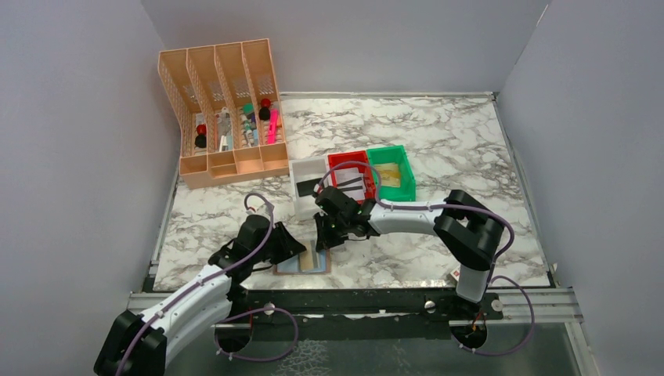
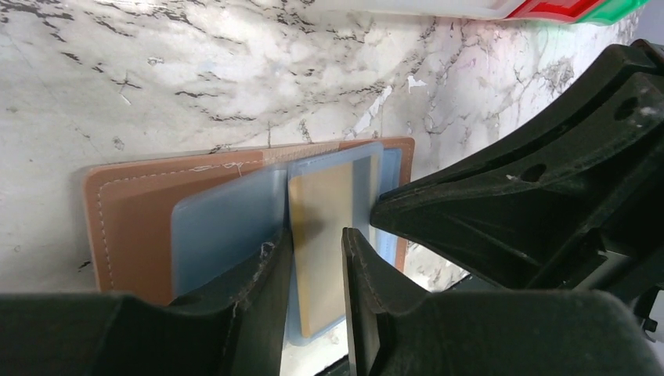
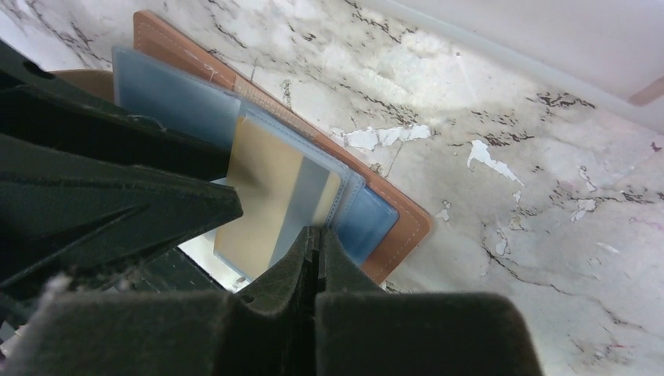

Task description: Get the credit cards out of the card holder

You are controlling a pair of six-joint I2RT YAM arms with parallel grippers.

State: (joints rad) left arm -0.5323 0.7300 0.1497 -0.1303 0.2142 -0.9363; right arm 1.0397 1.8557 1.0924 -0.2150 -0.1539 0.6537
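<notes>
The card holder (image 1: 283,269) lies open near the table's front edge, brown (image 2: 133,227) with pale blue-grey inner sleeves. A tan-gold credit card (image 2: 321,204) with a grey stripe (image 3: 305,204) sits inside a clear sleeve that stands lifted off the holder and reaches past its near edge. My left gripper (image 2: 315,235) is open, a finger on each side of the card's near end with a gap showing. My right gripper (image 3: 317,232) is shut, and the sleeve's edge runs into its tips. The two grippers almost touch over the holder (image 3: 407,223).
Behind the arms stand a white bin (image 1: 297,168) holding a dark card, a red bin (image 1: 338,160) and a green bin (image 1: 387,151). A peach desk organiser (image 1: 223,110) with pens fills the back left. The table's front edge runs just beside the holder.
</notes>
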